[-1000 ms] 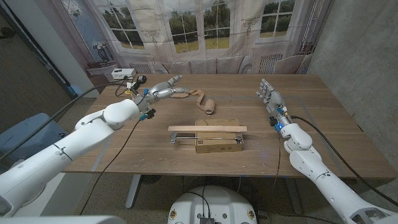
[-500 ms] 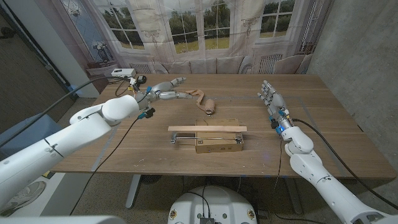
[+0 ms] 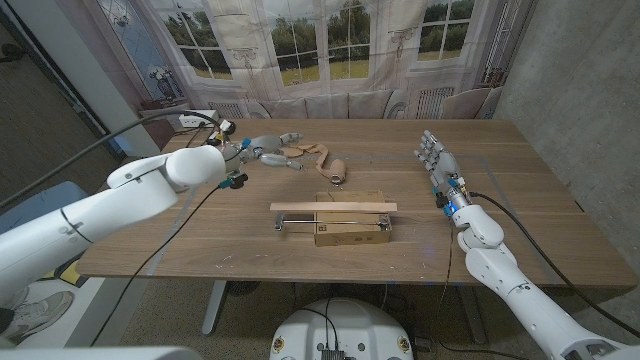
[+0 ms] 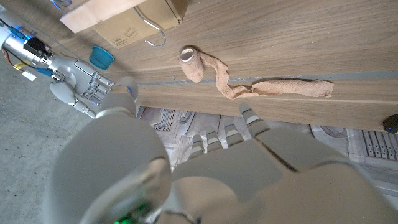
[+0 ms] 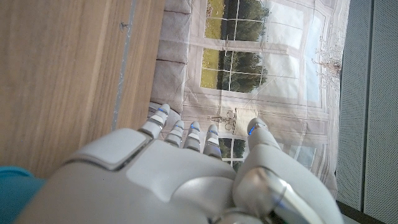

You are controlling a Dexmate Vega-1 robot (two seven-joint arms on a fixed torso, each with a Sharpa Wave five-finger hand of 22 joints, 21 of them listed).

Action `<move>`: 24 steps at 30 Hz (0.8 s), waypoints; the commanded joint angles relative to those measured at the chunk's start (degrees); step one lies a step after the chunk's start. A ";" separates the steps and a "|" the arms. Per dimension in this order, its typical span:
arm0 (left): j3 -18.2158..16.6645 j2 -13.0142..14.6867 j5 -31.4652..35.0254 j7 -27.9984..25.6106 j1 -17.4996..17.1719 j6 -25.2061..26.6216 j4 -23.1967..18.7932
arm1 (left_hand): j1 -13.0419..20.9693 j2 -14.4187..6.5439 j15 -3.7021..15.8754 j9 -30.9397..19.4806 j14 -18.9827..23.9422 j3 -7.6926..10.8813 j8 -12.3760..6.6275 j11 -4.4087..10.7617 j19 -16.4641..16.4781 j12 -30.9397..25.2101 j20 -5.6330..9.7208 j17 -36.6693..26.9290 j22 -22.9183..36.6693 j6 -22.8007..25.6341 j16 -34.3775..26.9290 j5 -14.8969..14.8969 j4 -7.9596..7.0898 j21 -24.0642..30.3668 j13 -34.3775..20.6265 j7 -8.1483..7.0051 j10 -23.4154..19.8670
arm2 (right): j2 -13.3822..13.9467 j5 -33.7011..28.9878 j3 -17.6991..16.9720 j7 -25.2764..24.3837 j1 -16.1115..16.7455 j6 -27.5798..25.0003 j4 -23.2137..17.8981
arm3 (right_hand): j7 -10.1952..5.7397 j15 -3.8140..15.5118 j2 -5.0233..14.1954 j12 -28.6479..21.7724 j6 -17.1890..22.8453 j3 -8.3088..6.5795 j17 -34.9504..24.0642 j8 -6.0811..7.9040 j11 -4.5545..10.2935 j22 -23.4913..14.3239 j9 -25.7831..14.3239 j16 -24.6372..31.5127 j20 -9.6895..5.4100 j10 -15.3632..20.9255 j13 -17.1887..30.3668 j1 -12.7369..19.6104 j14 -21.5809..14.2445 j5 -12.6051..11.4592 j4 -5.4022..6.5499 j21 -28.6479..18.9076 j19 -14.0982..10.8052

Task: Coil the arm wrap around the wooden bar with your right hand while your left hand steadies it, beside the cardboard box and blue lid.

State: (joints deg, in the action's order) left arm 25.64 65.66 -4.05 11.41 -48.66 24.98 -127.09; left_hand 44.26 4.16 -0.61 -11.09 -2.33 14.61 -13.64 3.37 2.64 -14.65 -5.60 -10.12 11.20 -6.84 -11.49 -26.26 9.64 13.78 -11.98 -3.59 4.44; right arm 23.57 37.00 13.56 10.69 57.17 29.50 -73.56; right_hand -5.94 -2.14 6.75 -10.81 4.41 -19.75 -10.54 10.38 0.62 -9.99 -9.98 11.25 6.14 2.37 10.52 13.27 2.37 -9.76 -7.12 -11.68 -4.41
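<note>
The left robot hand [image 3: 268, 150], upper left of the frame, has reached farther over the arm wrap [image 3: 322, 160], fingers spread, gripping nothing. The right robot hand [image 3: 434, 155] waits open (upright). The wooden bar [image 3: 333, 207] lies mid-worktop, unwrapped; coiling hasn't begun.

A staged lab corner. A printed backdrop [image 3: 330, 45] of windows and garden hangs at twelve o'clock behind the wooden table [image 3: 250, 250]. Grey panels [image 3: 570, 90] stand at three o'clock.
</note>
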 commanded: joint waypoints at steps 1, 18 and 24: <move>6.50 1.57 6.59 8.73 7.62 9.68 -4.59 | 2.00 -0.47 0.04 -0.20 0.57 0.66 -0.46 0.09 0.02 -0.68 -0.32 -0.07 -0.03 1.38 -0.13 0.45 -0.18 0.03 -0.02 -0.04 -0.77 | -0.45 0.14 -0.12 0.30 -0.29 0.25 0.63 | -0.12 -0.30 -0.16 -0.27 0.20 0.19 -0.13 0.40 0.28 -0.28 -0.33 0.22 0.55 0.37 0.14 -0.26 -0.29 -0.36 0.19 -0.06 -0.32; 16.27 -1.97 16.41 20.46 18.66 13.66 -3.94 | 7.32 -1.56 2.12 -0.22 5.02 -0.42 -3.06 2.08 0.99 -3.11 0.28 -0.01 -0.09 12.45 -0.36 3.14 -0.96 -0.14 -0.12 0.10 -9.70 | -1.65 1.11 -0.89 0.99 -0.28 1.99 2.51 | -0.12 -0.55 -0.19 -0.27 0.11 0.35 -0.15 0.34 0.33 -0.29 -0.33 0.36 0.87 0.41 0.14 -0.47 -0.65 -0.37 0.31 -0.11 -0.52; 20.64 -3.72 21.37 27.15 23.41 14.60 -3.59 | 8.11 -1.69 2.09 -0.24 5.12 -0.61 -3.16 1.80 1.20 -3.41 0.34 -0.01 -0.10 13.48 -0.18 3.52 -0.98 -0.15 -0.23 0.54 -10.91 | -2.13 1.14 -0.82 1.30 -0.80 2.10 3.46 | -0.13 -0.63 -0.21 -0.28 0.23 0.42 -0.17 0.38 0.39 -0.29 -0.33 0.40 0.82 0.45 0.14 -0.57 -0.79 -0.37 0.37 -0.15 -0.67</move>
State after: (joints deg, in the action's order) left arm 39.45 64.39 9.39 28.51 -32.74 37.18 -130.99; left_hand 51.60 2.68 1.53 -11.07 2.49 14.12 -16.54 5.03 3.59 -17.86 -5.31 -10.14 10.91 6.16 -11.49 -22.77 8.68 13.52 -12.04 -3.06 -6.01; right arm 22.31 37.81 12.91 11.46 57.01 30.91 -71.61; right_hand -5.93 -2.45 6.59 -10.81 4.40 -19.52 -10.53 10.38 0.62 -9.99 -9.98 11.25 6.45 2.37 10.52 13.11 2.05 -9.76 -6.89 -11.68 -4.72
